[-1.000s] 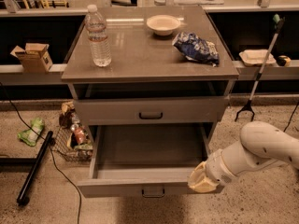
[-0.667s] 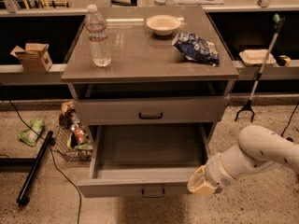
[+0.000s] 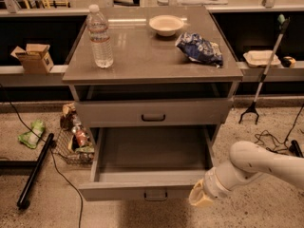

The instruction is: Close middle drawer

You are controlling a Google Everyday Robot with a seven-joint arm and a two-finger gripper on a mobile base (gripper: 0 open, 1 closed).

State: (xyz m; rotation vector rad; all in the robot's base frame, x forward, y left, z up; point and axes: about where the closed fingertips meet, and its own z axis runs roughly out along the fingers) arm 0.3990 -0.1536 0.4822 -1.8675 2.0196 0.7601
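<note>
The middle drawer [image 3: 118, 191] is a wide, shallow grey drawer, pulled far out of the cabinet and empty inside. Its flat front faces me, with a small dark handle [image 3: 156, 194] at the centre. The taller upper drawer front [image 3: 152, 112] above it is pushed in. The lowest drawer is hidden beneath the open one. My gripper [image 3: 199, 199], on a white arm coming in from the right, is at the right end of the open drawer's front, level with it and close to or touching it.
On the cabinet top [image 3: 142, 61] stand a water bottle [image 3: 100, 37], a bowl [image 3: 166, 25] and a blue chip bag [image 3: 199, 49]. A wire basket of items [image 3: 73, 144] and a black pole [image 3: 35, 172] are on the floor to the left. A grabber tool [image 3: 263, 75] leans at the right.
My gripper has moved slightly down and left along the right end of the drawer front. The drawer has not visibly moved.
</note>
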